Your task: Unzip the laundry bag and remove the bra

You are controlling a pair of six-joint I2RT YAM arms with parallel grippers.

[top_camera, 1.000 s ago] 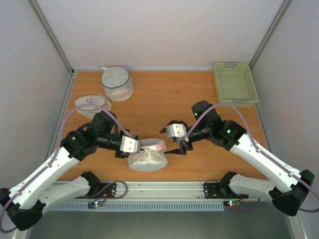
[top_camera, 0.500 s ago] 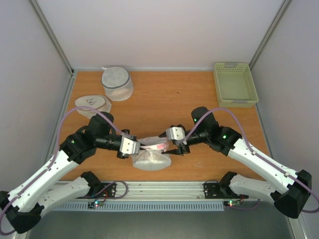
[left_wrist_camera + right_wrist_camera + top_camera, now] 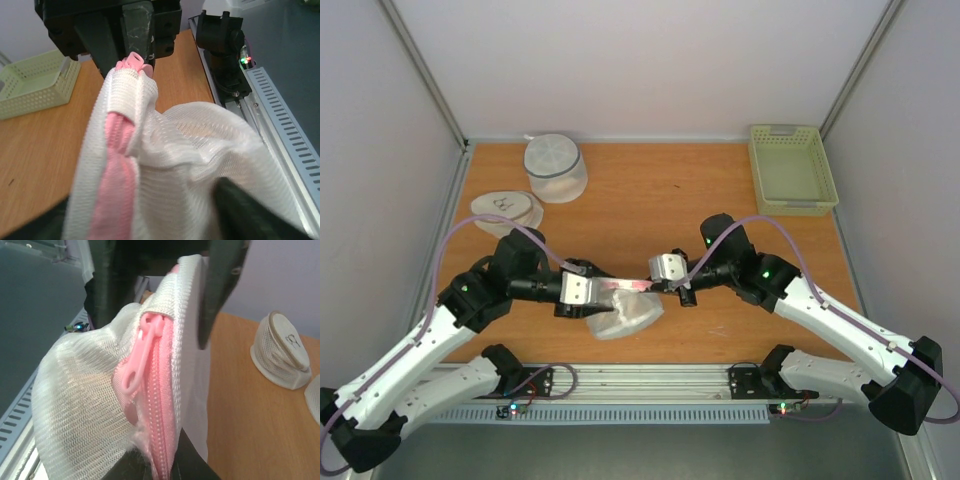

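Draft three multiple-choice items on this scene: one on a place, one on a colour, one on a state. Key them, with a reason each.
1. Where does the green basket stand?
A) at the far right corner of the table
B) between the two arms
C) at the near left edge

2. What colour is the zipper band of the laundry bag?
A) grey
B) blue
C) pink

3. How is the right gripper?
A) open over the basket
B) shut on the bag's zipper band
C) lying open on the wood

Key:
1 A, the top view shows it in the far right corner.
2 C, the right wrist view shows pink teeth and a pink pull.
3 B, the left wrist view shows it clamped on the pink rim.
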